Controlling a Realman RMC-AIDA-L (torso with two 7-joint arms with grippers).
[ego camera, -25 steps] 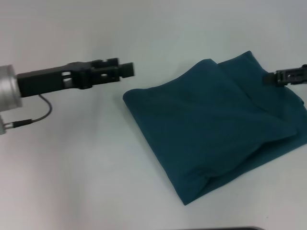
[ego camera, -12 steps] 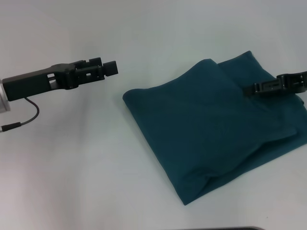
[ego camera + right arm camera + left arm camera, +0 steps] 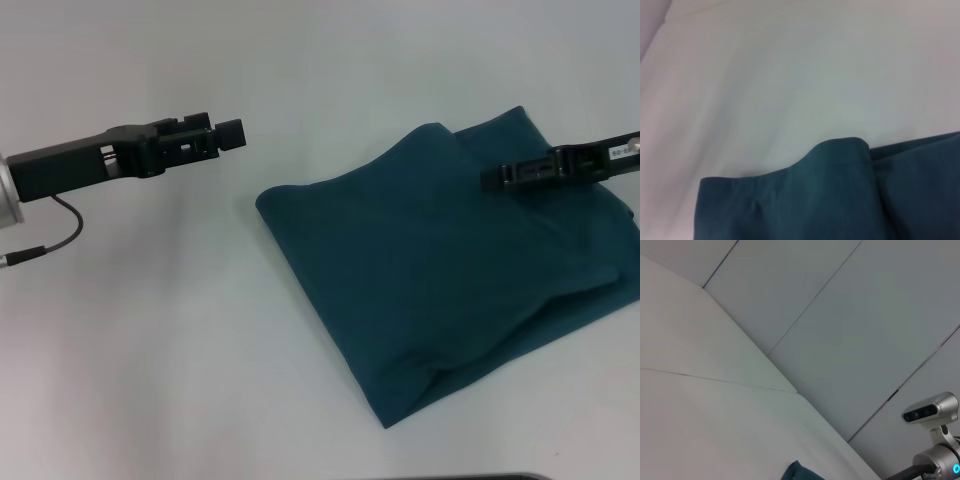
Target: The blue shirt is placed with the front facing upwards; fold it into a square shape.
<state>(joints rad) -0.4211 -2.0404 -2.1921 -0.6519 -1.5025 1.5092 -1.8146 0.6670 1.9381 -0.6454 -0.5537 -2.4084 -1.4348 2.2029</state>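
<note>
We see the blue shirt [image 3: 450, 280] lying folded on the white table [image 3: 200, 350], on the right half of the head view. It forms a rough four-sided bundle set at a slant: one corner points toward the middle of the table, another toward the near edge, and the far right part runs out of the picture. A second layer of cloth shows behind a rounded fold at its far edge, and a thick doubled hem runs along its near right side. No lettering or collar is visible on the upper face. In the right wrist view the shirt [image 3: 840, 200] fills the lower part, with the rounded fold rising against bare table.

The right gripper [image 3: 490, 180] reaches in from the right and hangs over the far right part of the shirt, near the rounded fold; we cannot tell whether it touches the cloth or how its claw is set.

The left gripper [image 3: 232, 133] is held above bare table well to the left of the shirt, pointing toward it. Its claw looks pressed together and holds nothing. A thin cable [image 3: 55, 235] loops below that arm.

There are no containers in sight. Open white table lies to the left of the shirt, in front of it and beyond it.
</note>
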